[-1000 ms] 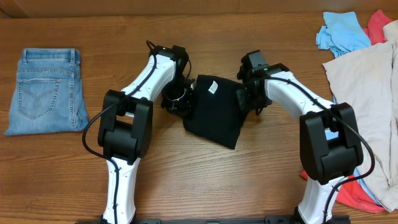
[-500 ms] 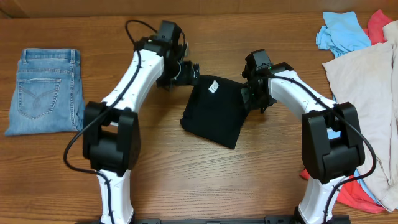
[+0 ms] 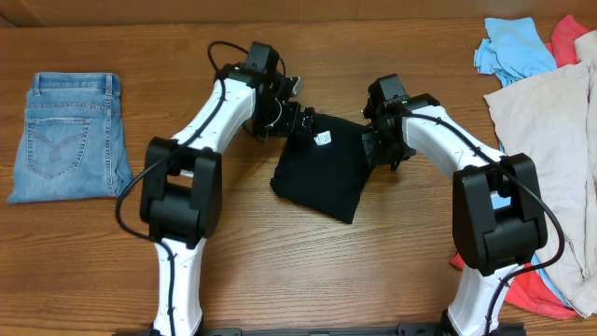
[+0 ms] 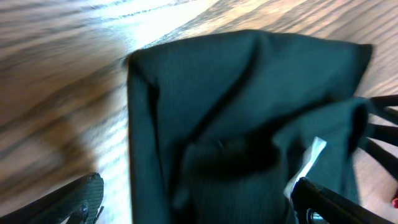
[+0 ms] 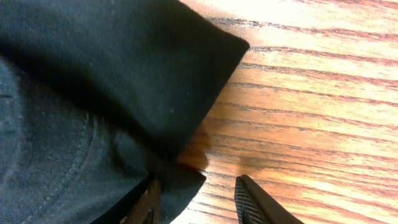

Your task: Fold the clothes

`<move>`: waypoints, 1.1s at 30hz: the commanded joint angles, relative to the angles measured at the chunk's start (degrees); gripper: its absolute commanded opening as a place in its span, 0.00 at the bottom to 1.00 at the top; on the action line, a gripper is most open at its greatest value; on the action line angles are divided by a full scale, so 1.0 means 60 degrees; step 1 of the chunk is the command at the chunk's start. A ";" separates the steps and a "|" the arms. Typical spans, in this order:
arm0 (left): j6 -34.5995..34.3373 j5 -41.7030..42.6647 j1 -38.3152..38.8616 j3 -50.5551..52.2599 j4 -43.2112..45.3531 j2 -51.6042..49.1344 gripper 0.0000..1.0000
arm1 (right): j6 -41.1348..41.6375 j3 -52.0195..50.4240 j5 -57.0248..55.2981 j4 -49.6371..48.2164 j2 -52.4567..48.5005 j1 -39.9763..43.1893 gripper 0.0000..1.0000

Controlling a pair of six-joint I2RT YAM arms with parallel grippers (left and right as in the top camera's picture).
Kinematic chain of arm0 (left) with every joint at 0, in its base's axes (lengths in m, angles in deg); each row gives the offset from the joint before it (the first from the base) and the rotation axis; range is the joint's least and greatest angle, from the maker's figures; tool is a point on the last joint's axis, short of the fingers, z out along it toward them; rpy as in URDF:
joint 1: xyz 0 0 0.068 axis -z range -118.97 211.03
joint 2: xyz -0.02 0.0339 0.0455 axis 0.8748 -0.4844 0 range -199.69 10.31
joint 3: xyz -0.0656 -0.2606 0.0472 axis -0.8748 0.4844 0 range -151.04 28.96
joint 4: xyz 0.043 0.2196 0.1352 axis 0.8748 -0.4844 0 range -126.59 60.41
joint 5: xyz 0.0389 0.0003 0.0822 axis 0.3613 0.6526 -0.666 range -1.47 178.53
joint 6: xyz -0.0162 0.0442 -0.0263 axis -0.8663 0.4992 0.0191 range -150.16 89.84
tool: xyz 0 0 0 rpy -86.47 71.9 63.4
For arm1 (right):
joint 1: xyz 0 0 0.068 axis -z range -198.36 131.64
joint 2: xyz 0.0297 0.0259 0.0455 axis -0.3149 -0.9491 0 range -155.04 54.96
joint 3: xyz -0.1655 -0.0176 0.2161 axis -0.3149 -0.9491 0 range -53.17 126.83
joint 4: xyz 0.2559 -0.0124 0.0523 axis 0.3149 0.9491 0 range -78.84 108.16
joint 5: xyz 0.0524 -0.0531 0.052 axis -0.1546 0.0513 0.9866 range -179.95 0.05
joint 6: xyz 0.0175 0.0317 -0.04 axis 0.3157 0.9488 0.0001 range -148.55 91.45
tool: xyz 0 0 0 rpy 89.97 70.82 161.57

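Observation:
The black T-shirt point(image 3: 322, 173) lies folded into a small block at mid-table, its white label point(image 3: 324, 137) facing up. My left gripper point(image 3: 300, 119) hovers at the shirt's back left corner. In the left wrist view its fingers point(image 4: 81, 199) stand wide apart over the black cloth point(image 4: 249, 112), gripping nothing, so the left gripper point(image 4: 199, 208) is open. My right gripper point(image 3: 378, 147) sits at the shirt's right edge. In the right wrist view the right gripper point(image 5: 202, 202) is partly open, with a corner of the shirt point(image 5: 124, 93) beside one finger and bare wood beside the other.
Folded blue jeans point(image 3: 70, 135) lie at the far left. At the right edge is a loose pile of clothes: a cream garment point(image 3: 550, 140), a light blue one point(image 3: 513, 47), and coral ones point(image 3: 569, 37) at the back and the front right point(image 3: 527, 289).
My left gripper opened and let go of the shirt, swung toward the back, then came back to the shirt's back left corner. The right arm barely moved.

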 commanded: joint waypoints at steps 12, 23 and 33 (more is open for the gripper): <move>0.0499 0.0827 0.0350 -0.0033 0.0597 -0.0557 0.04 | -0.0029 -0.0047 -0.0062 0.0149 0.0058 0.0018 0.46; 0.0208 -0.2579 -0.0670 -0.0546 -0.0885 0.0969 0.04 | 0.0448 0.1406 -0.0164 0.1494 0.1133 0.0521 0.49; 0.0885 -0.5424 -0.2211 -0.0546 -0.2047 0.2845 0.04 | 0.0397 0.2255 -0.0189 0.2579 0.2579 0.1096 0.50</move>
